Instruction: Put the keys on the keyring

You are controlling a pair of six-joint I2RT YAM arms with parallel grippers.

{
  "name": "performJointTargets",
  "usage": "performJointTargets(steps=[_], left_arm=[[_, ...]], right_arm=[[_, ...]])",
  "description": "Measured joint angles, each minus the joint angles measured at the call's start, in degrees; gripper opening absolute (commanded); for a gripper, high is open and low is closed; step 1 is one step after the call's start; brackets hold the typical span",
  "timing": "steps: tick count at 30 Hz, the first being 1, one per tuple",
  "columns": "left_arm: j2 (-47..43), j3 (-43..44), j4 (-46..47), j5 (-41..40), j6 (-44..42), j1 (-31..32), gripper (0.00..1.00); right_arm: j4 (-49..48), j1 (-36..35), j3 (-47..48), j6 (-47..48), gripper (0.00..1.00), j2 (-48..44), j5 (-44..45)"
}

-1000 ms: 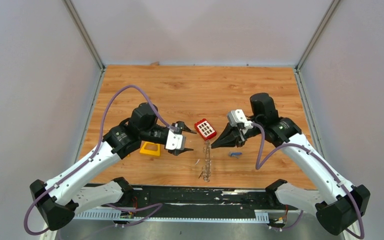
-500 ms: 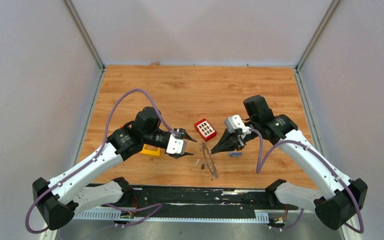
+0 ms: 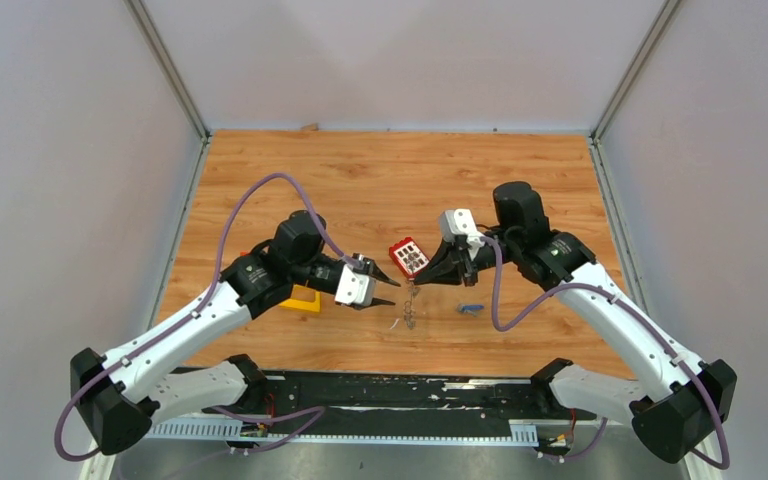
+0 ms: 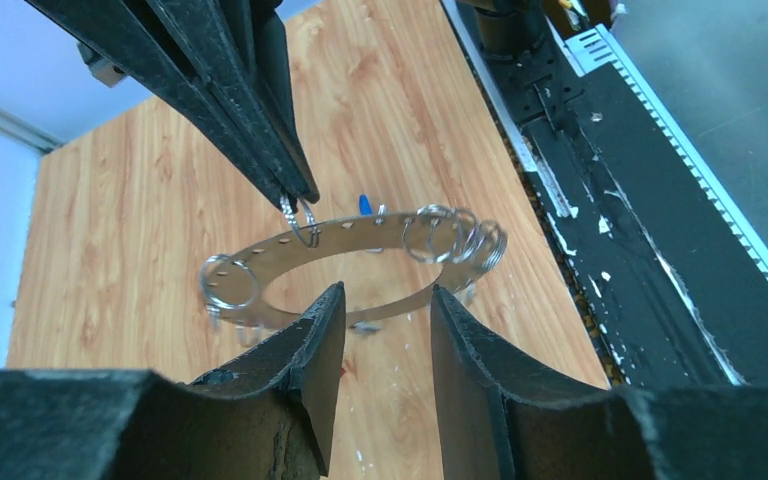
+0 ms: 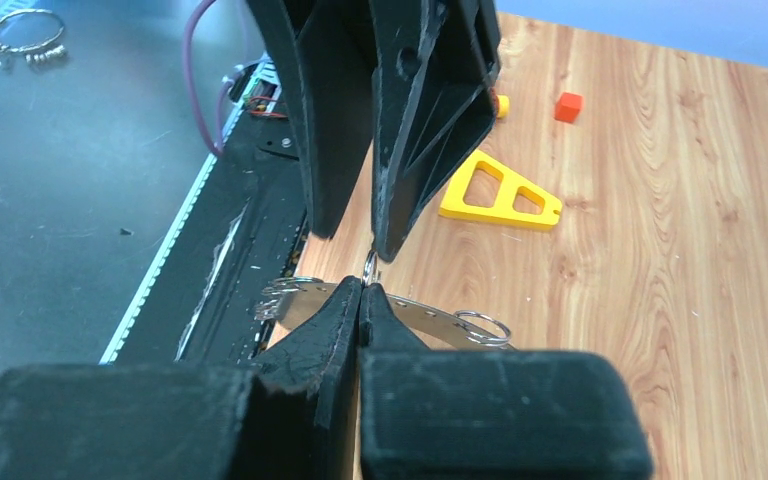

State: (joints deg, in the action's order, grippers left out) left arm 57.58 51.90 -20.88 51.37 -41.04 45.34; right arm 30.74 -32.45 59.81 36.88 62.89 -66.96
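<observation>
Swung back edge-on, the large thin grey metal keyring (image 3: 411, 306) hangs from my right claw (image 3: 413, 283), clamped on one loop, while my left claw (image 3: 395, 292) gapes just beside it.

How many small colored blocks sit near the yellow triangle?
2: a red cube and an orange piece left of it, both beyond the yellow triangular frame in the right wrist view. More may be hidden.

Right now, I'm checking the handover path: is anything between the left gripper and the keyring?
Nothing visible. The keyring hangs from the shut right gripper, just beyond the open left gripper, with no object between them.
</observation>
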Motion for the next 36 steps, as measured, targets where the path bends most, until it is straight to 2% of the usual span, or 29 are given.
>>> performJointTargets(steps=[14, 36], left_arm=[[5.77, 1.29, 6.69, -6.8, 5.9, 0.0, 0.34], [5.97, 2.93, 9.86, -5.7, 11.41, 0.0, 0.19]], right_arm=[[-6.69, 0.0, -0.94, -9.05, 0.0, -0.02, 4.17], [-9.03, 0.0, -1.92, -11.63, 0.0, -0.63, 5.97]])
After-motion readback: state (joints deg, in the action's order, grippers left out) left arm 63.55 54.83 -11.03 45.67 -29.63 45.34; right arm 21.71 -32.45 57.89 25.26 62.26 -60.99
